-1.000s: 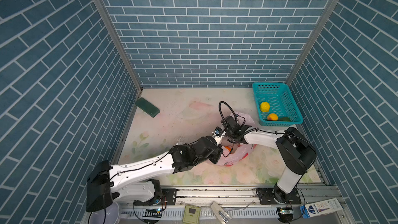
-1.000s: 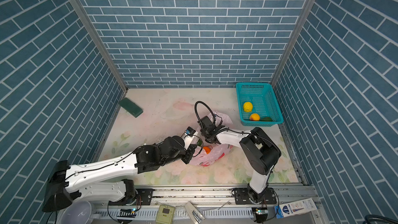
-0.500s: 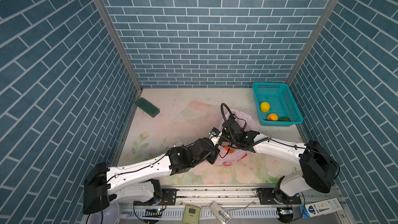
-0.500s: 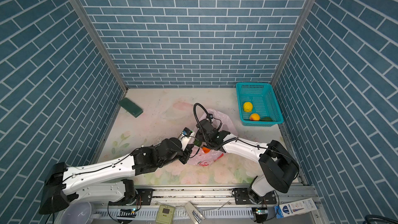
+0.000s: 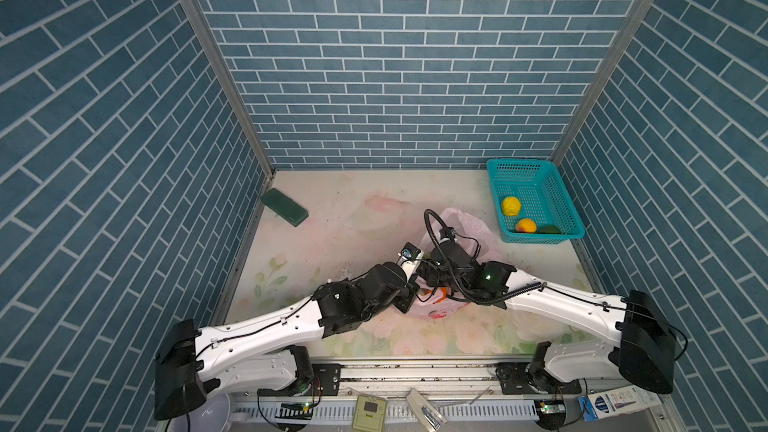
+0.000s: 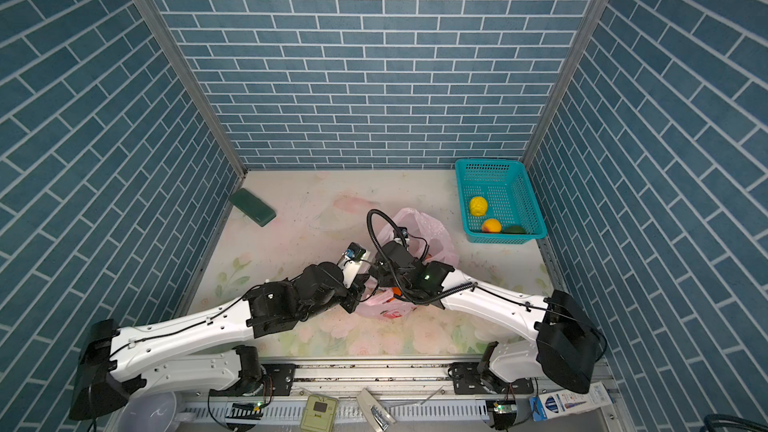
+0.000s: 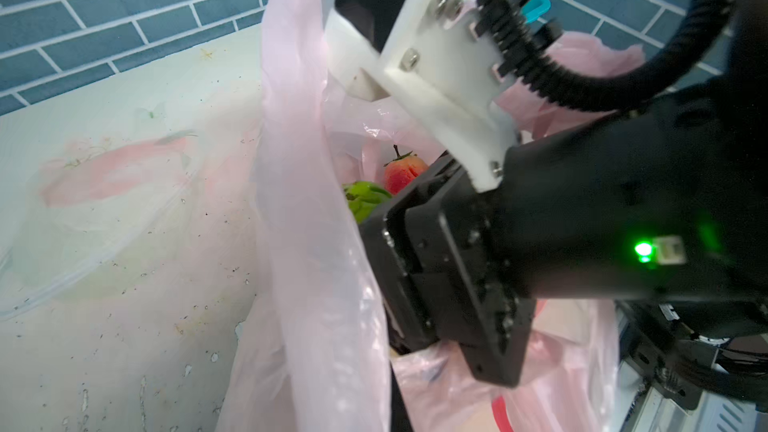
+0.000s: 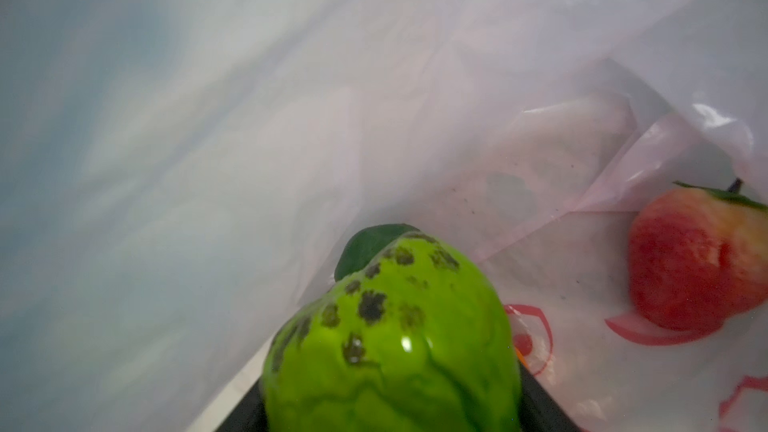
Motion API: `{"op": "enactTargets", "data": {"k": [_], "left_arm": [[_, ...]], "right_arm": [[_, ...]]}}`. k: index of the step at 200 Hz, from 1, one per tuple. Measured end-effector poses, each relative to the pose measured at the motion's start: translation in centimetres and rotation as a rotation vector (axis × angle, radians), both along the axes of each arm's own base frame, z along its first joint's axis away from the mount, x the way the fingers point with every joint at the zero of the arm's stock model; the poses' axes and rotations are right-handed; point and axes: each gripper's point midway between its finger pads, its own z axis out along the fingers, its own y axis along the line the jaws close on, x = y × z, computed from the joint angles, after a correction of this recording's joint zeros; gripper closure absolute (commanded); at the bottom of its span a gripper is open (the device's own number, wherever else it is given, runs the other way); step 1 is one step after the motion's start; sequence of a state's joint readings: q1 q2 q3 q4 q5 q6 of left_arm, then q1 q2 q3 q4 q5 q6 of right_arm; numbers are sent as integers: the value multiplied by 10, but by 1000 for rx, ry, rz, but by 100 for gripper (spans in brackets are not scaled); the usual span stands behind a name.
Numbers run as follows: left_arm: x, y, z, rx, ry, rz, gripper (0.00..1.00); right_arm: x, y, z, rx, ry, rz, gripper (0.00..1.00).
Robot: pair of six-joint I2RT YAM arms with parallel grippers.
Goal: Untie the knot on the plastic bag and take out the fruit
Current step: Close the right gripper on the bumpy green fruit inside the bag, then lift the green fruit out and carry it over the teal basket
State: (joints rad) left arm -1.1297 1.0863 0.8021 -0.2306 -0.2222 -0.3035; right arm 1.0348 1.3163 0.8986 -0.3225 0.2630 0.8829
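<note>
teal mesh basket (image 5: 540,238): landmark; stands on the floral table (image 5: 374,184), in the corner where the back and right walls meet.
plastic bag (image 5: 478,226): thin pink film with red printing. Lies near the basket, off its front left corner, with the mouth open. Shows in both top views (image 6: 432,230).
left gripper (image 5: 417,284): on the side of the bag away from the basket. Fingers are clenched on the bag's edge, and the left wrist view shows the film (image 7: 299,201) pulled taut from them.
right gripper (image 8: 390,405): reaches inside the bag from the basket's side. Jaws are clasped on the green fruit, one dark finger on each flank.
green fruit (image 8: 395,338): light green with dark speckles, inside the bag; also seen at the bag mouth (image 7: 361,199).
red fruit (image 8: 698,268): leaf and stem on top. Lies on the bag's floor near the green fruit, not touching it.
yellow fruit (image 5: 510,205): inside the basket, by its left wall.
yellow-orange fruit (image 5: 525,226): inside the basket, by its front wall.
dark green fruit (image 5: 548,229): inside the basket, just beside the yellow-orange fruit.
dark green block (image 5: 284,206): well apart from the basket, across the table at the left wall.
</note>
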Motion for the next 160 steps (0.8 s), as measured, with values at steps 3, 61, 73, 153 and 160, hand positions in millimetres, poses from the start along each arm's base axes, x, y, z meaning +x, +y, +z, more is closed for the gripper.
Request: {"op": "enactTargets", "data": {"k": [3,61,73,153,160], "left_arm": [[0,0,0,1,-1,0,100],[2,2,-2,6,7,-2,100],[1,1,-2,6,10,-6,100],[1,2,-5,13,18,-7,100],[1,2,-5,14,18,-6,100]], "right_arm": [[-1,-1,1,-1,-1,-1,50],[-7,-3,30,1,-16,7,51],[-8,-3,36,7,-23,7,51],[-9,-12,73,44,-57,-13,52],[-11,-12,76,47,-57,-10,52]]}}
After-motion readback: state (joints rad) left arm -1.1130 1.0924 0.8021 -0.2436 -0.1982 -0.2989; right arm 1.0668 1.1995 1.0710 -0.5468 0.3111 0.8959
